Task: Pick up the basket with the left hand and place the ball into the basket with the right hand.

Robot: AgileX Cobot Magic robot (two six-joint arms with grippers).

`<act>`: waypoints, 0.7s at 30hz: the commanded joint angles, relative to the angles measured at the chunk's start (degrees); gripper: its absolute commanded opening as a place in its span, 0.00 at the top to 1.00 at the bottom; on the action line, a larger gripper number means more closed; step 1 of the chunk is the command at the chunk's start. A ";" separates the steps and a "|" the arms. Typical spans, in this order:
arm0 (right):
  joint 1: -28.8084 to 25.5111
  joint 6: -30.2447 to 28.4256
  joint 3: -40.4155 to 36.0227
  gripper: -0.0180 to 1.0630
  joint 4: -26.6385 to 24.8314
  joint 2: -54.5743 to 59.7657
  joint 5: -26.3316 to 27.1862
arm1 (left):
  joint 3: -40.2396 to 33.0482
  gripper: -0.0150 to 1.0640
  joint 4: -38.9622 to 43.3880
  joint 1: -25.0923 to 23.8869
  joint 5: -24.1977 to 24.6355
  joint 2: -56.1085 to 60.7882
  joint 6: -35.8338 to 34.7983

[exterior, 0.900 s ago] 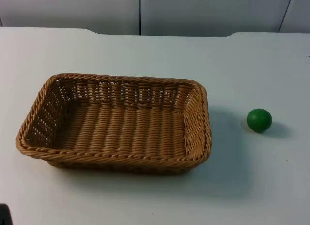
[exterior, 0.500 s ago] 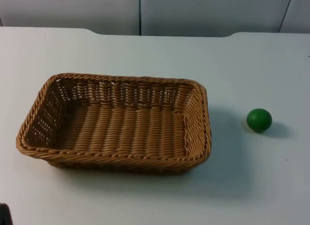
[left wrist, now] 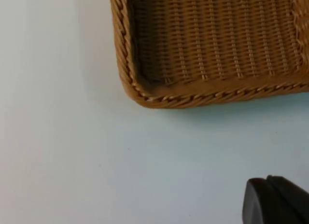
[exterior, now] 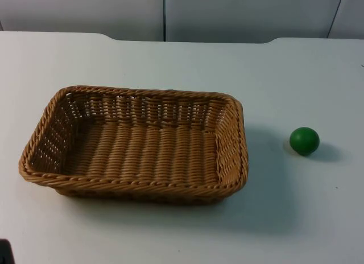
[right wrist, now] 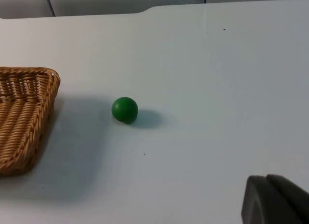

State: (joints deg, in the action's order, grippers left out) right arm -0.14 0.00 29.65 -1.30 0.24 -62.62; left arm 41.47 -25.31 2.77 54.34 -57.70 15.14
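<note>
An empty brown wicker basket (exterior: pixel 136 92) sits on the white table, left of centre. A small green ball (exterior: pixel 304 140) rests on the table to its right, a clear gap away. In the left wrist view, my left gripper (left wrist: pixel 277 201) hovers over bare table just off one corner of the basket (left wrist: pixel 193 98), not touching it. In the right wrist view, my right gripper (right wrist: pixel 275 200) is well back from the ball (right wrist: pixel 125 109), with the basket's end (right wrist: pixel 50 96) to the left of the ball. Nothing is held by either gripper.
The white table (exterior: pixel 170 59) ends at the grey partition wall (exterior: pixel 227 13) behind. Open surface surrounds basket and ball. A small black part (exterior: pixel 4 252) shows at the front left edge in the top view.
</note>
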 commanded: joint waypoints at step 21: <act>-0.47 0.00 -0.17 0.99 -0.28 -0.24 0.29 | 9.74 0.99 3.87 14.07 -23.44 -33.66 2.45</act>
State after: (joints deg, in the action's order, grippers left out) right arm -0.14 0.00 29.65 -1.30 0.24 -62.62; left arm 48.58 -22.91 16.20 32.04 -90.47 18.55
